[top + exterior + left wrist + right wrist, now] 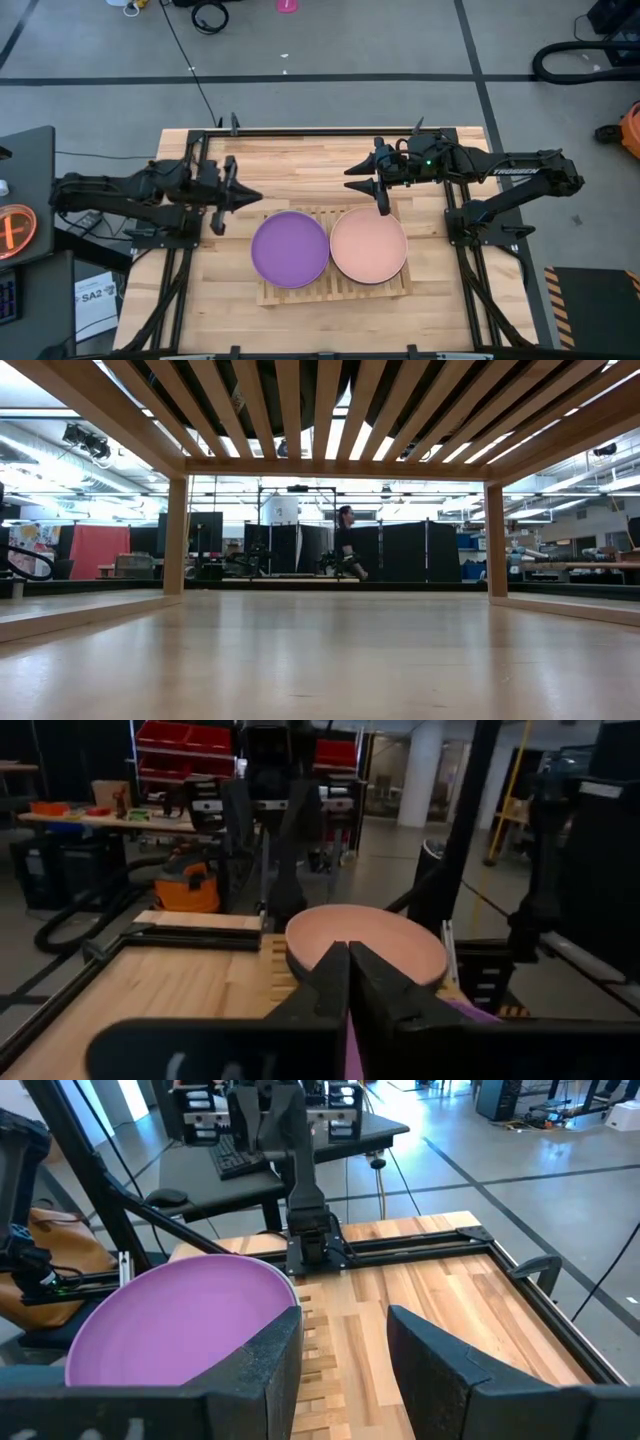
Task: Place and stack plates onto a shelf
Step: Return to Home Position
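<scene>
The shelf sits on the bench, towards its near edge and roughly centred between the two arms. Two plates lie flat on it side by side, their rims just touching or nearly so: the purple plate on the left half and the pink plate on the right half. From above only these two show, so whether others lie beneath them cannot be told. The left tool hangs above the bench just beyond the shelf's left far corner, clear of the purple plate, with its fingers pressed together and nothing between them; past them its wrist camera sees the pink plate. The right tool hangs above the bench beyond the shelf's far side, near the pink plate's far rim but not touching it. Its fingers stand partly open and empty, with the purple plate showing past them. The low view looks out beneath the shelf's slats, and far off in the room a person is walking.
</scene>
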